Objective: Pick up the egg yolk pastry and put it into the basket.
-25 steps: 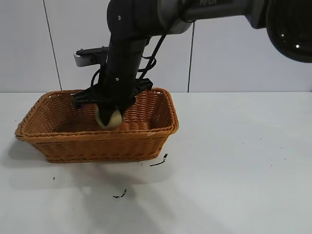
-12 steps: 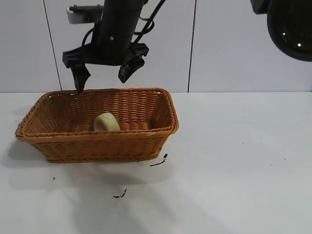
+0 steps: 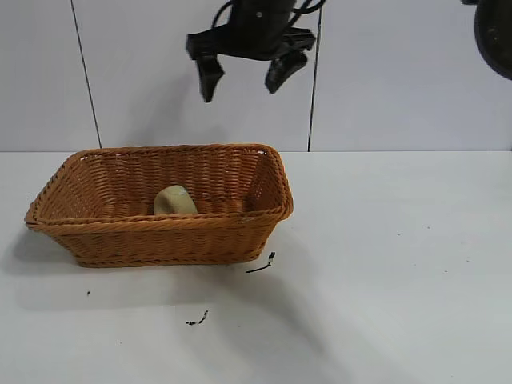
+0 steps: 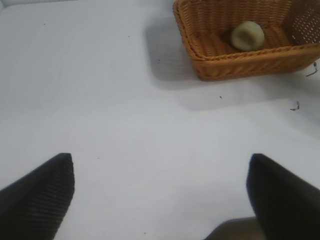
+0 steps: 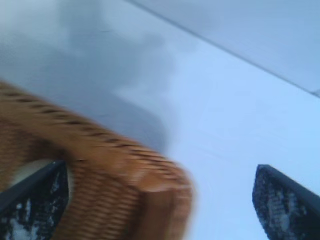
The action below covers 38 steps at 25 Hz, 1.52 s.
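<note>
Released a second ago, the egg yolk pastry (image 3: 175,200) now rests in the basket (image 3: 164,237); right pincer (image 3: 243,78) has lifted clear, spread wide and empty, high up and rightward of it; left pincer (image 4: 160,192) parked well away over the table (image 3: 384,264), also spread.

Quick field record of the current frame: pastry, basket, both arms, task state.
pastry: egg yolk pastry lies inside the basket, free of any grip
basket: basket upright on the white table, at the exterior view's left half
right gripper: right gripper high above the basket's back rim, jaws open, empty
left gripper: left gripper well above bare table away from the basket, jaws open, empty
table marks: small dark specks in front of the basket
task state: pastry placed in basket
</note>
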Tool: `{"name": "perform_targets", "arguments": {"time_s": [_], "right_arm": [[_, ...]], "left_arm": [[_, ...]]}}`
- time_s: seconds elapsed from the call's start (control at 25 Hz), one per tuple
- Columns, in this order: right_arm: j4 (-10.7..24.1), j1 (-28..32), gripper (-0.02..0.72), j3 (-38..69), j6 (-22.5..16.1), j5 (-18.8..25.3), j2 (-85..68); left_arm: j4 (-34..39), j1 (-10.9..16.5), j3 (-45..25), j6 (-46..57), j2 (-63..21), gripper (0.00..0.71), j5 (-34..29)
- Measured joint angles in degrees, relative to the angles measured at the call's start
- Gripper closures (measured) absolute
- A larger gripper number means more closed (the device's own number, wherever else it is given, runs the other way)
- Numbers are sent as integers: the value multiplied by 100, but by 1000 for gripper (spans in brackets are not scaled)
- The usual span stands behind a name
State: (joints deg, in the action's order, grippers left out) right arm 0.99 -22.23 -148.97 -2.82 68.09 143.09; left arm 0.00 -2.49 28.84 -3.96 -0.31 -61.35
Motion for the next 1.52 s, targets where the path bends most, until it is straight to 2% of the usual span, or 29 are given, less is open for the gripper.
{"name": "perform_targets", "arguments": {"time_s": [0.24, 0.44, 0.64, 0.8, 0.96, 1.52], "right_arm": [[44, 1182, 10, 0, 47, 148, 0], [52, 1853, 10, 0, 47, 148, 0], [-32, 2039, 10, 111, 47, 148, -120], [-99, 2039, 10, 610, 163, 141, -604], [-99, 2039, 10, 1644, 180, 137, -1475], [-99, 2039, 10, 6777, 243, 136, -6101]], "left_arm": [[0, 0, 0, 0, 0, 14, 0], [0, 0, 0, 0, 0, 14, 0], [0, 0, 0, 0, 0, 14, 0], [0, 0, 0, 0, 0, 14, 0], [0, 0, 0, 0, 0, 14, 0], [0, 0, 0, 0, 0, 14, 0]]}}
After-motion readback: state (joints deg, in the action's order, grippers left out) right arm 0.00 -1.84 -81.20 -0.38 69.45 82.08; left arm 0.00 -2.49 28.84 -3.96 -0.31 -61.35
